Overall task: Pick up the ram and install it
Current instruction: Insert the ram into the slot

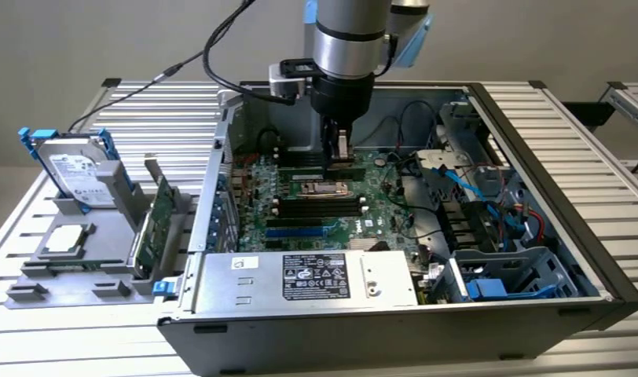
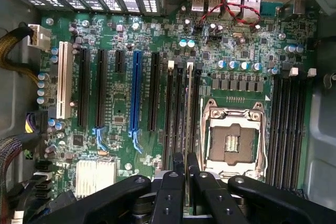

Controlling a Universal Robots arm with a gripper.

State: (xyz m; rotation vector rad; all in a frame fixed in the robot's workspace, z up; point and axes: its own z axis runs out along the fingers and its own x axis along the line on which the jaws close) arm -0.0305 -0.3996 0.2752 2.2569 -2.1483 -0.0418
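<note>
**Labels in sight, none legible**

Toward 6 o'clock in the exterior view, a black rectangular label [image 1: 315, 276] with white print and small symbols sits on the silver metal power-supply box [image 1: 387, 281]. Its characters are too small to read. At 9 o'clock, the white sticker [image 1: 80, 177] on the upright silver hard drive [image 1: 59, 149] is equally unreadable. White silkscreen lettering on the green motherboard [image 2: 121, 108] cannot be made out.
</note>
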